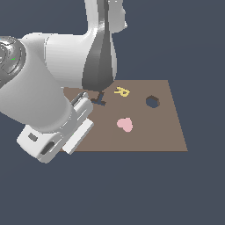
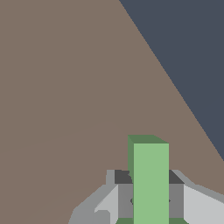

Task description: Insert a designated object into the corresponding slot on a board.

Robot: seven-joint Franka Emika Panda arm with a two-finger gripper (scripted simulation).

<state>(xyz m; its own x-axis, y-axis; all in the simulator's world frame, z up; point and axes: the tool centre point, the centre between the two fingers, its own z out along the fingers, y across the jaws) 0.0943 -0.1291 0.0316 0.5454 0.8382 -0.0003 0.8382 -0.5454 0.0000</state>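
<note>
Your tool (image 2: 151,202) pinches the green block (image 2: 150,183), long axis pointing out past the fingertips. The dark slot (image 1: 99,99) sits centre-left on the board (image 1: 154,132), half hidden under the arm; how well block and slot line up cannot be told.

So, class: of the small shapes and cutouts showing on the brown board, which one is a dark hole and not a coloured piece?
The hexagonal hole, near the exterior view's right; the yellow R and pink heart are coloured pieces.

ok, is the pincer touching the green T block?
Touching. In the wrist view the green T block sits clamped between the pincer fingers, which press against both its sides with no gap.
</note>
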